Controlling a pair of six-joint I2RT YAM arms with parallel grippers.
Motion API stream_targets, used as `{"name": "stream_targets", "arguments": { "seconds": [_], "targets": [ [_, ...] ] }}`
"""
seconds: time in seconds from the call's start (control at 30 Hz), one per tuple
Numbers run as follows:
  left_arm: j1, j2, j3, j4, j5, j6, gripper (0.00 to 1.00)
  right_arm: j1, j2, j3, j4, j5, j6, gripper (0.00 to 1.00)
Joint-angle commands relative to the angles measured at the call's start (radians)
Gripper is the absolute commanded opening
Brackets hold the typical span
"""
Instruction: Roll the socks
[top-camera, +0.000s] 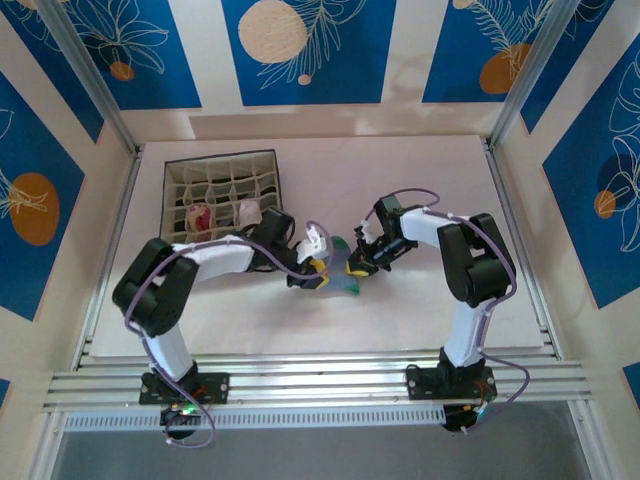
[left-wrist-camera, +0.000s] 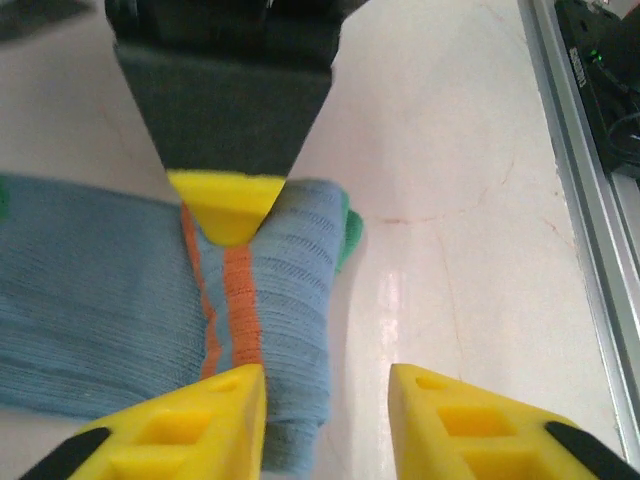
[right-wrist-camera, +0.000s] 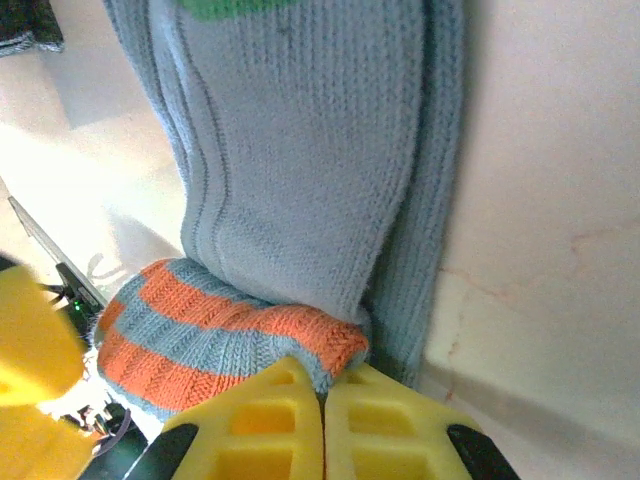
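White table (top-camera: 420, 180), blue leafy walls. The grey-blue sock (top-camera: 345, 272) lies mid-table between both arms. The right gripper (right-wrist-camera: 323, 400) is pressed together, pinching its orange-striped cuff. The left gripper (left-wrist-camera: 325, 400) is spread, held above the table.

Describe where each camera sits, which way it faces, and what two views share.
Top external: high behind the robot, facing down at the table; left arm and right arm show.
Left wrist: facing down past the open left tool at the grey-blue sock.
Right wrist: facing down past the right tool, shut on the sock's orange-striped cuff.
Shared: both wrist views catch that sock.
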Motion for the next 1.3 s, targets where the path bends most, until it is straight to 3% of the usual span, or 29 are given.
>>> {"name": "stream_targets", "arguments": {
  "seconds": [0.0,0.13,0.33,0.67,0.73,0.8,0.93,1.07,1.27],
  "targets": [
    [-0.012,-0.077,-0.083,0.198,-0.063,0.110,0.38,0.002,0.042,0.005,-0.094,0.080,-0.024,0.00],
    [-0.085,-0.136,-0.164,0.310,-0.238,0.232,0.43,0.014,0.056,0.027,-0.123,0.090,-0.032,0.00],
    [-0.191,-0.100,-0.137,0.255,-0.441,0.406,0.47,0.023,0.066,0.047,-0.143,0.092,-0.038,0.00],
    [-0.233,0.019,-0.075,0.235,-0.519,0.469,0.49,0.034,0.080,0.057,-0.155,0.090,-0.046,0.00],
    [-0.234,0.037,-0.065,0.222,-0.515,0.468,0.46,0.036,0.079,0.059,-0.156,0.086,-0.049,0.00],
    [-0.232,0.051,-0.044,0.180,-0.510,0.457,0.34,0.039,0.070,0.055,-0.144,0.066,-0.055,0.06],
    [-0.217,0.082,-0.008,0.106,-0.492,0.383,0.02,0.030,0.008,0.006,-0.058,0.003,-0.040,0.34],
    [-0.157,0.092,0.030,0.028,-0.327,0.253,0.00,0.000,-0.080,-0.066,0.040,-0.031,-0.012,0.45],
    [-0.090,0.161,0.146,-0.161,-0.112,0.114,0.00,-0.043,-0.202,-0.155,0.162,0.011,0.026,0.52]
  ]
}}
